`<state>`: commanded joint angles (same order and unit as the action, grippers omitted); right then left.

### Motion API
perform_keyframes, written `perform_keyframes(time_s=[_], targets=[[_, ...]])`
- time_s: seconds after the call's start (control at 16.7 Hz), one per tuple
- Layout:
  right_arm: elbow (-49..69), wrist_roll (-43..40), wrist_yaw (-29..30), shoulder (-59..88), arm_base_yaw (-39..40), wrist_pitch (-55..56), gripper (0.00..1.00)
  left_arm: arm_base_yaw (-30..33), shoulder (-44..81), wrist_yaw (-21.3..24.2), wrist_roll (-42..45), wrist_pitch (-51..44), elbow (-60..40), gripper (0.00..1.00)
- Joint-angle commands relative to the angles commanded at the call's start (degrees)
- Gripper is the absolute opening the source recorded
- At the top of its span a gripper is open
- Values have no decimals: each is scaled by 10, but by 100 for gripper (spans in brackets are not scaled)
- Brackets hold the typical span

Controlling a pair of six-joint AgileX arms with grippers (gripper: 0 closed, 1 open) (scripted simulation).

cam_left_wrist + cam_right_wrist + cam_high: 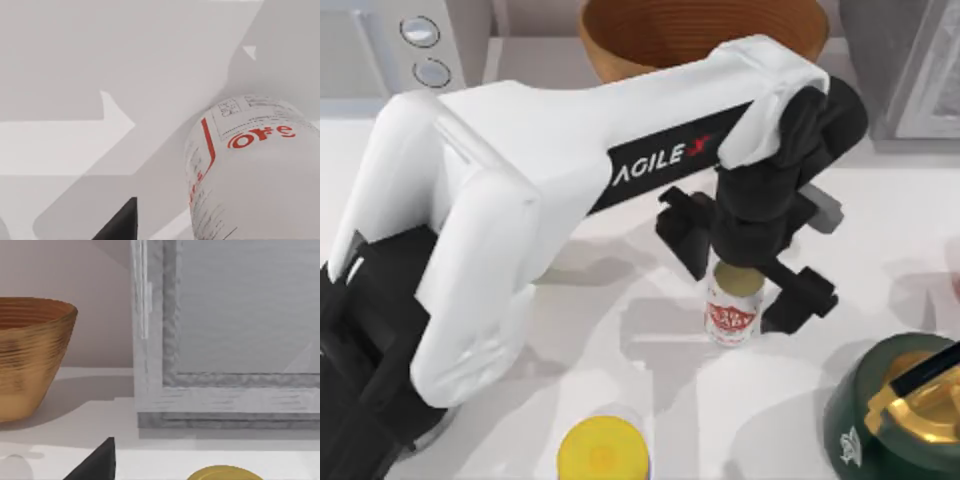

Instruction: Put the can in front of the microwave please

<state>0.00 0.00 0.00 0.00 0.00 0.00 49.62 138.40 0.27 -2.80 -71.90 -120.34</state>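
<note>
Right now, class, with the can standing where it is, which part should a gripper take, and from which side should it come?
Grip the can around its round side wall, coming from above. It stands upright on the table with open space around it, and its wall is narrow enough to fit between two fingers. The left gripper hangs right over its gold top, fingers spread to either side.

A white table (620, 350) carries everything — the can (733, 315) stands upright near its middle, with a yellow-lidded container (603, 450) at the near edge and a dark green vessel with a gold top (900, 415) at the near right. Along the far edge sit the microwave (405, 45) at the left, a wooden bowl (700, 35) in the middle and a darker grey box (910, 65) at the right — all resting directly on the surface.
</note>
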Motion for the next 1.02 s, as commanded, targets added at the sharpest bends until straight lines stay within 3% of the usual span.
perform_keyframes(time_s=[0.54, 1.02], targets=[[0, 0, 0, 0, 0, 0, 100, 0, 0, 0, 0, 0, 0, 2], [0, 0, 0, 0, 0, 0, 100, 0, 0, 0, 0, 0, 0, 0]])
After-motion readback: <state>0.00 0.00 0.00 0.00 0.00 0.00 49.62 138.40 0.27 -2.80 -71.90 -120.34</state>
